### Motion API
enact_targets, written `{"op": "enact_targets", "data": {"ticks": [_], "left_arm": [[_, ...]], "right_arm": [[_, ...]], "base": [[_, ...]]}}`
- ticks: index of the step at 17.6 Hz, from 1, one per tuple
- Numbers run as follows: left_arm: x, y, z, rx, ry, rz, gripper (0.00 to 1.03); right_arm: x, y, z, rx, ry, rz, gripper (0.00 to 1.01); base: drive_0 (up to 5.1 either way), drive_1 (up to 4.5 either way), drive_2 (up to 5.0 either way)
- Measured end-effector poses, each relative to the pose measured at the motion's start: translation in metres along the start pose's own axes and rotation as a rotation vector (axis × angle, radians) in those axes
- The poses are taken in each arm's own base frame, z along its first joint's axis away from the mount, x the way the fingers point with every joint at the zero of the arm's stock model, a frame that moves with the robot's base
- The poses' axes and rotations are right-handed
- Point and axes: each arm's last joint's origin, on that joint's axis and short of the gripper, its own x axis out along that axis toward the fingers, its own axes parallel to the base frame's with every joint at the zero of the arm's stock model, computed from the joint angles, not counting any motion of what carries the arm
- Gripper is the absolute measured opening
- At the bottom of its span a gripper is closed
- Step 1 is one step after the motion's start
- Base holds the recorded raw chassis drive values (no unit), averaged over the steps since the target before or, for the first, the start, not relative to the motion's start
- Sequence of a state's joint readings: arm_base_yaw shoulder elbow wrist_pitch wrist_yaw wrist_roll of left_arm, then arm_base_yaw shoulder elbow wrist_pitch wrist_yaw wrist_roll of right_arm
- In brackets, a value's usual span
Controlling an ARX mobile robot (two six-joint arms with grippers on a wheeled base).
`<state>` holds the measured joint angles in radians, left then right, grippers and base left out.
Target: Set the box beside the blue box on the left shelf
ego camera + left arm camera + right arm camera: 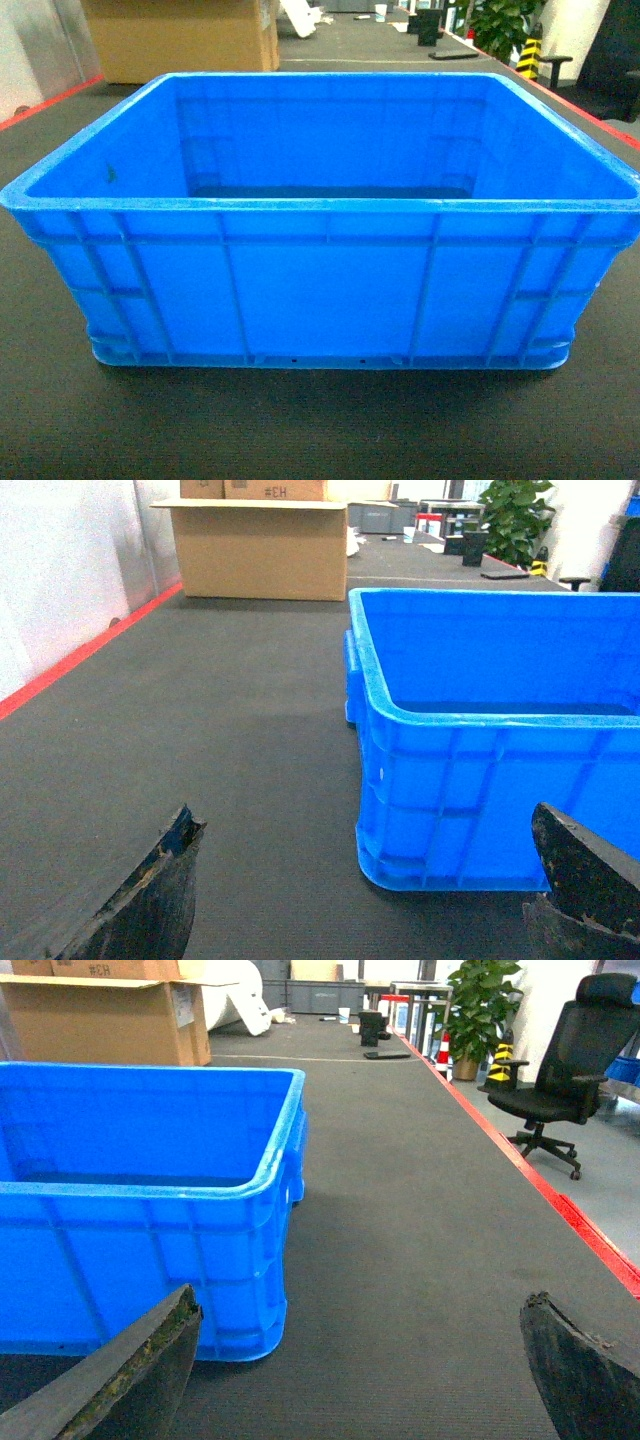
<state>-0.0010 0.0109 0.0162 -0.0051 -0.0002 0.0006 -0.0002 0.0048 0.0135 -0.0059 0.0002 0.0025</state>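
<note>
Left end effector (365,880): released, its two dark, worn fingers (150,900) spread wide, low over the mat; the right finger stands in front of the box's near-left corner, not touching it as far as can be seen.
Right end effector (360,1360): released too, fingers (140,1370) wide apart; the left one sits before the box's near-right corner, the right one over bare mat.
Box (320,280): large blue crate, upright, open top, ribbed walls, thick rim; it rests on the dark ribbed floor mat (300,430), just ahead of the robot and centred in the head view, between the two end effectors.
Box contents: nothing seen inside.
Far left: cardboard carton (262,548) on the mat, well behind the box.
Far right: potted plant (478,1005) and black office chair (565,1065) past the red edge strip (560,1210).
Left shelf: not in any view.
</note>
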Motion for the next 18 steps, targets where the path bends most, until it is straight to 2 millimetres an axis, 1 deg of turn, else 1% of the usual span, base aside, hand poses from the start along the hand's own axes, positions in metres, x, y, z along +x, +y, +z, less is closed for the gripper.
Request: {"op": "enact_targets", "data": {"ticks": [1, 2, 3, 4, 5, 6, 7, 8, 9, 10, 11, 12, 13, 14, 15, 16, 18], "left_arm": [[0.000, -0.001, -0.003, -0.008, 0.061, 0.066, 0.98], [0.002, -0.004, -0.003, -0.022, 0.136, 0.163, 0.98], [0.003, -0.002, -0.003, -0.022, 0.142, 0.257, 0.98], [0.006, 0.001, 0.005, -0.066, 0.107, 0.312, 0.98], [0.012, 0.002, 0.018, -0.086, 0.083, 0.283, 0.98], [0.024, 0.006, 0.034, -0.113, 0.073, 0.268, 0.98], [0.048, 0.010, 0.061, -0.123, 0.064, 0.230, 0.98], [0.081, 0.010, 0.088, -0.114, 0.094, 0.165, 0.98], [0.113, 0.009, 0.102, -0.117, 0.170, 0.122, 0.98], [0.148, 0.007, 0.107, -0.122, 0.261, 0.090, 0.98], [0.187, 0.005, 0.105, -0.117, 0.351, 0.088, 0.98], [0.213, 0.002, 0.103, -0.109, 0.395, 0.091, 0.98], [0.239, -0.001, 0.099, -0.109, 0.455, 0.081, 0.98], [0.256, -0.004, 0.093, -0.106, 0.506, 0.076, 0.98], [0.270, -0.007, 0.085, -0.099, 0.546, 0.079, 0.98], [0.279, -0.008, 0.075, -0.096, 0.592, 0.078, 0.98], [0.286, -0.011, 0.056, -0.084, 0.656, 0.079, 0.98]], "right_arm": [[0.000, 0.000, -0.002, 0.004, 0.037, -0.022, 0.98], [0.002, 0.004, -0.004, -0.006, 0.214, -0.134, 0.98], [0.005, 0.006, -0.005, -0.024, 0.239, -0.188, 0.98], [0.008, 0.007, 0.000, -0.009, 0.206, -0.225, 0.98], [0.013, 0.009, 0.013, 0.003, 0.165, -0.204, 0.98], [0.025, 0.011, 0.031, 0.014, 0.128, -0.166, 0.98], [0.043, 0.009, 0.051, 0.018, 0.113, -0.150, 0.98], [0.071, 0.008, 0.076, 0.032, 0.146, -0.113, 0.98], [0.106, 0.007, 0.094, 0.051, 0.220, -0.069, 0.98], [0.142, 0.009, 0.099, 0.073, 0.312, -0.031, 0.98], [0.179, 0.012, 0.096, 0.086, 0.397, -0.021, 0.98], [0.212, 0.019, 0.089, 0.097, 0.482, -0.001, 0.98], [0.236, 0.027, 0.084, 0.098, 0.524, 0.017, 0.98], [0.259, 0.033, 0.077, 0.096, 0.563, 0.026, 0.98], [0.274, 0.037, 0.072, 0.095, 0.583, 0.028, 0.98], [0.282, 0.039, 0.067, 0.095, 0.601, 0.028, 0.98], [0.294, 0.040, 0.048, 0.096, 0.653, 0.019, 0.98]], "base": [[0.0, 0.00, 0.0], [0.0, 0.00, 0.0], [0.0, 0.00, 0.0], [0.0, 0.00, 0.0], [0.0, 0.00, 0.0], [0.0, 0.00, 0.0], [0.0, 0.00, 0.0], [0.0, 0.00, 0.0], [0.0, 0.00, 0.0], [0.0, 0.00, 0.0], [0.0, 0.00, 0.0], [0.0, 0.00, 0.0], [0.0, 0.00, 0.0], [0.0, 0.00, 0.0], [0.0, 0.00, 0.0], [0.0, 0.00, 0.0], [0.0, 0.00, 0.0]]}}
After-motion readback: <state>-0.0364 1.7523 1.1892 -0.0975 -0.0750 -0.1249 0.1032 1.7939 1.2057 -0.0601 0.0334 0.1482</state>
